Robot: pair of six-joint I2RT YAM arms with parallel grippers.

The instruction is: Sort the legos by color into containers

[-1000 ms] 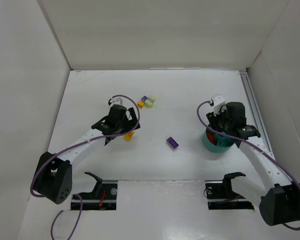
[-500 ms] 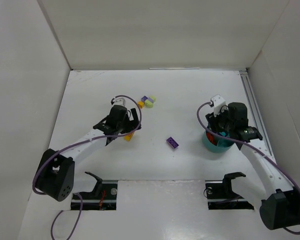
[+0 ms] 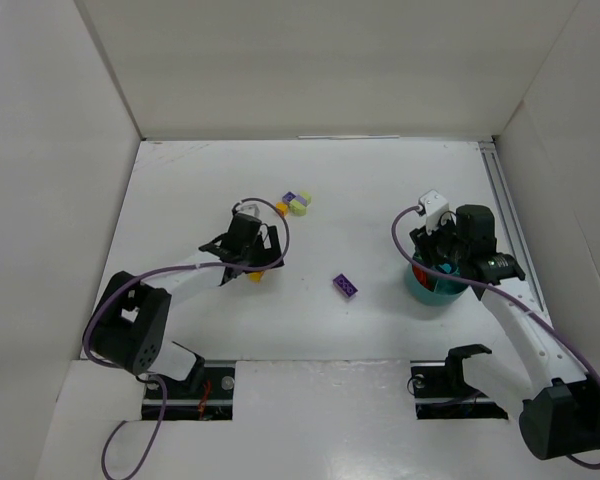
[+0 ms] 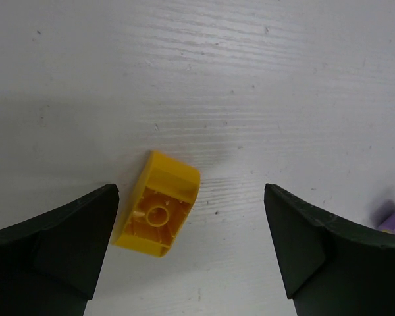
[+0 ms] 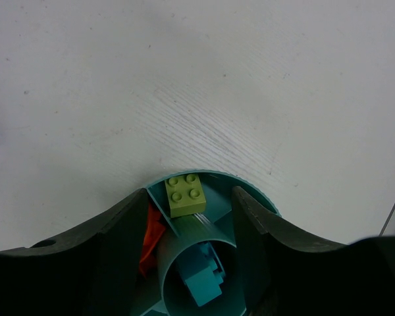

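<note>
Left claw wide open, holding nothing. Low over the white table, left of middle in the top view.

Yellow lego flat on the table between the two black fingers, in the lower middle of the left wrist view. Upside down, hollow side up. Much nearer the left finger than the right one. Touching it at the bottom corner or just beside it? Hard to tell.

Long side running up and down the frame, top leaning a little to the right. So a finger on each side of the short way across: good for a squeeze. Probably best to slide a bit left first, to get the lego in the middle, then close. Otherwise a risk of pushing it sideways or tipping it.

Right claw about half open, nothing seen in it, over the teal bowl at the right of the top view. Inside the bowl: a pale green lego in the top slot, an orange-red lego in the left slot, a teal lego in the middle cup.

Not yet sorted: a purple lego near the middle of the top view, and a small bunch of legos higher up.
</note>
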